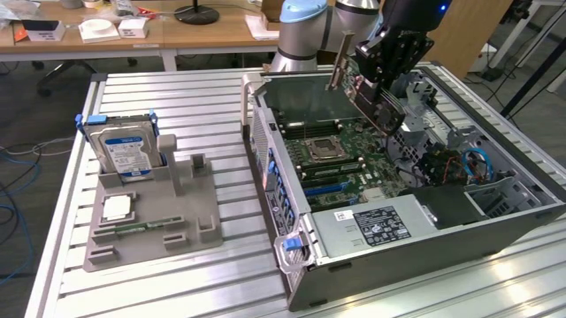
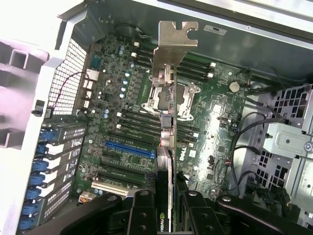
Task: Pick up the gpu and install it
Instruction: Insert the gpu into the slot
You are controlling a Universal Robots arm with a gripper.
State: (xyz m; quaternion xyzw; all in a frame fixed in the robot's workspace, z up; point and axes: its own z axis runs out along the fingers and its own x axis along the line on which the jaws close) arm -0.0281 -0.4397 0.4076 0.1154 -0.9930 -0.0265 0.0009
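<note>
Hand gripping gpu, card tilted, hanging just below hand above motherboard in open case; card's gripped end hidden by fingers.

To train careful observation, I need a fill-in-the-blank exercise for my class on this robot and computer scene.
The gripper holds the graphics card above the open ____ case. The hard drive in the grey holder has a ____ label. The hard drive stands ____ rather than lying flat.
Missing words: computer; blue; upright.
</note>
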